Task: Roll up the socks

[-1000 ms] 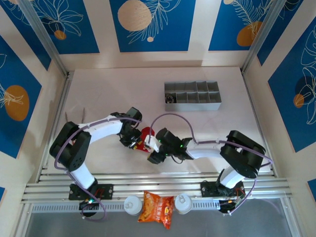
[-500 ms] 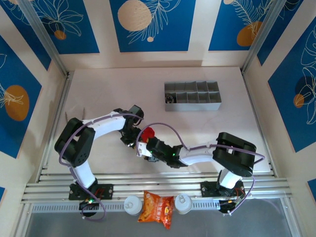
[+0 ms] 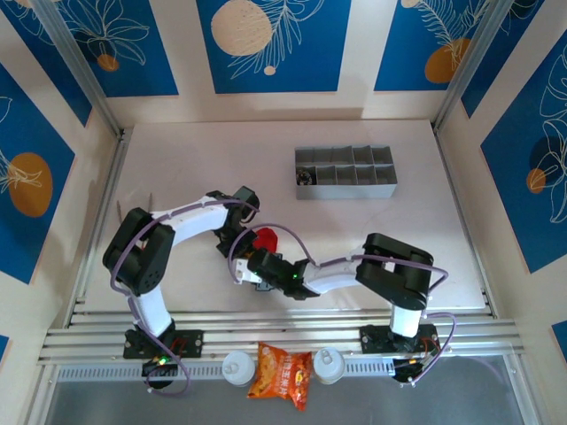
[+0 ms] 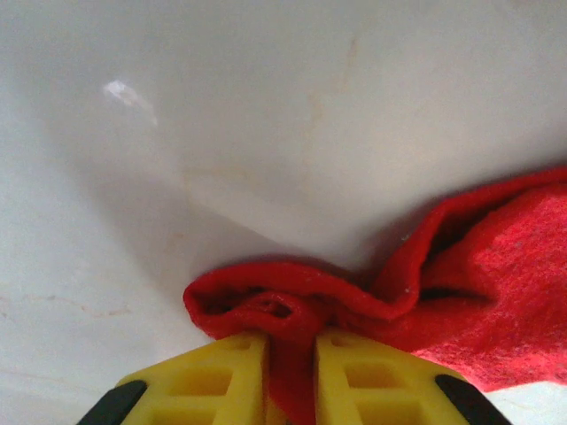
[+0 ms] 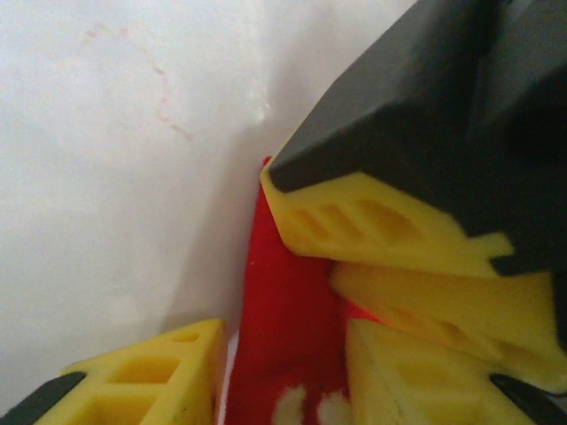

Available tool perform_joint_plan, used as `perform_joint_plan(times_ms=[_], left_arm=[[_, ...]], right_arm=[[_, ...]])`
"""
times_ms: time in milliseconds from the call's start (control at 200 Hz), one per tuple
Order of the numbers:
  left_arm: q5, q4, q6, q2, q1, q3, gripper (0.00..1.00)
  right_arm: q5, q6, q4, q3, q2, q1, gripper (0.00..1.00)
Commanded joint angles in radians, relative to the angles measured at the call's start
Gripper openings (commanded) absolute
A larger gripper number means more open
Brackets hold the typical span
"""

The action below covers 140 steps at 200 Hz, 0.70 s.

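Rolling step, red sock: my left gripper clamps its folded edge. My right gripper straddles the sock just beside it; I cannot tell whether it grips. Next, probably: pinch, then turn.

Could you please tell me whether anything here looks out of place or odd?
Yes: an orange snack bag lies at the near edge between the arm bases, off the table where the red sock lies; it looks stray.

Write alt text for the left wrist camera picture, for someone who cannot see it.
The left gripper pinches a bunched fold of a red sock between its two yellow fingers; the rest lies crumpled on a pale table.
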Motion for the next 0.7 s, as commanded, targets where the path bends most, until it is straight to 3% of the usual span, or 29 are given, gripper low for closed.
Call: perform_joint_plan(times_ms=[0, 305, 485, 695], left_arm=[[-0.019, -0.051, 0.027, 0.047, 0.004, -0.012, 0.18], [-0.027, -0.085, 0.058, 0.038, 0.02, -0.002, 0.18], [-0.019, -0.087, 0.062, 0.025, 0.035, 0.005, 0.19], [0.002, -0.062, 0.018, -0.044, 0.052, 0.006, 0.34]], right_arm=[[0.054, 0.065, -0.105, 0.029, 0.062, -0.027, 0.36], [0.063, 0.081, -0.168, 0.031, 0.069, -0.059, 0.3], [-0.034, 0.121, -0.252, 0.071, 0.069, -0.09, 0.07], [-0.146, 0.202, -0.306, 0.078, 0.074, -0.105, 0.0]])
